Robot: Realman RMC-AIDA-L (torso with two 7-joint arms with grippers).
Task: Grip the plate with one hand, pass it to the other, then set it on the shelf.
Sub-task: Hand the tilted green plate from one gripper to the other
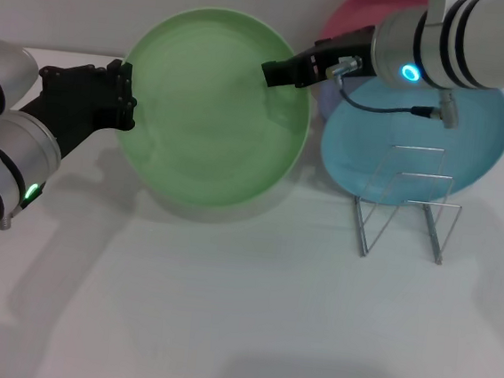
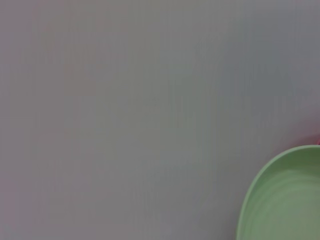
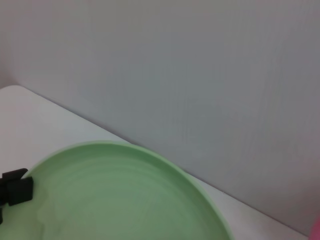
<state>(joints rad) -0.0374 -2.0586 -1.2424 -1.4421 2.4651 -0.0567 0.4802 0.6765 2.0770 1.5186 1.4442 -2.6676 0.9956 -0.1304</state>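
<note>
The light green plate (image 1: pixel 214 123) is held up off the white table, tilted so its face shows. My left gripper (image 1: pixel 125 96) is shut on its left rim. My right gripper (image 1: pixel 277 72) reaches in from the right and overlaps the plate's upper right rim. The plate's edge also shows in the left wrist view (image 2: pixel 285 200) and in the right wrist view (image 3: pixel 125 200), where the left gripper (image 3: pixel 15 192) sits at the rim. The silver wire shelf (image 1: pixel 407 199) stands on the table to the right, with nothing in it.
A sky-blue plate (image 1: pixel 480 139) leans behind the wire shelf. A pink plate (image 1: pixel 358 16) stands behind it against the grey wall. The white table (image 1: pixel 222 311) spreads out in front.
</note>
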